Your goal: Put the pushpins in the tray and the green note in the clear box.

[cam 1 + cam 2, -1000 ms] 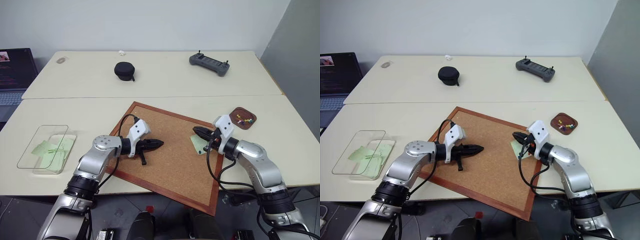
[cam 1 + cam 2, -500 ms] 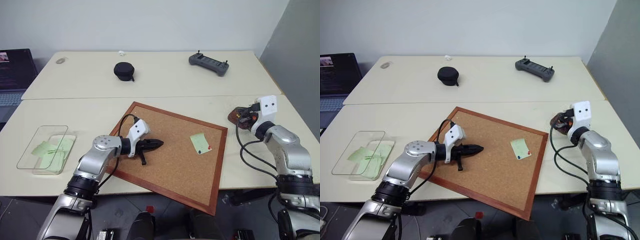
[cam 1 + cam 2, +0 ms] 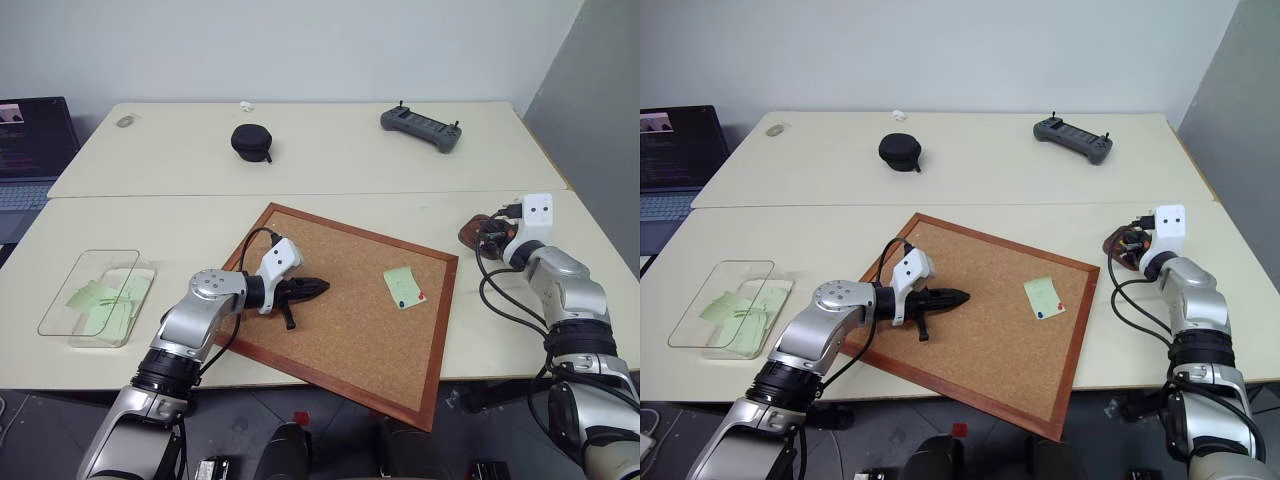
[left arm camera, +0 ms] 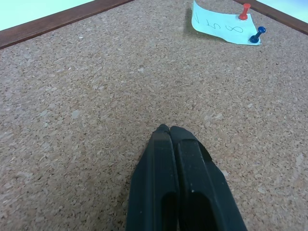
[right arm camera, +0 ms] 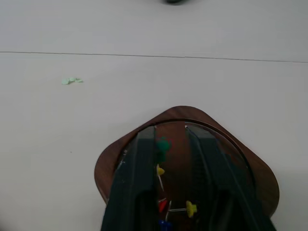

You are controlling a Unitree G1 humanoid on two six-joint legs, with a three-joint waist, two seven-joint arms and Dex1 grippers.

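Cork fills the middle of the counter (image 3: 150,215): a wood-framed board (image 3: 340,330) lying askew, with the green note (image 3: 402,286) on its right part, near the frame. Two pushpins hold the note along its near edge, a red pin (image 4: 244,10) and a blue pin (image 4: 258,32), side by side, and faint handwriting runs across the paper.

The left gripper (image 3: 318,287) hangs low over the bare cork at the board's left-centre, its jaws pressed together with nothing between them, pointing toward the note but well apart from it.

The right gripper (image 5: 171,144) is over the tray (image 3: 472,233), which sits on the counter just off the board's right edge. Its jaws stand apart, one on each side of the dish's middle. Between them a green pin (image 5: 162,144) shows near the tips; whether it is touching a finger or already loose I cannot tell. In the dish lie more pushpins (image 5: 173,204): yellow, red and blue heads.

The clear box (image 3: 98,297) stands at the counter's left end, well away from the board, with pale green slips (image 3: 105,300) already in it.

On the far counter sit a round black case (image 3: 250,141) and a grey controller (image 3: 420,127). A laptop (image 3: 32,150) shows at the left edge. A tiny green scrap (image 5: 72,81) lies on the counter beyond the tray.
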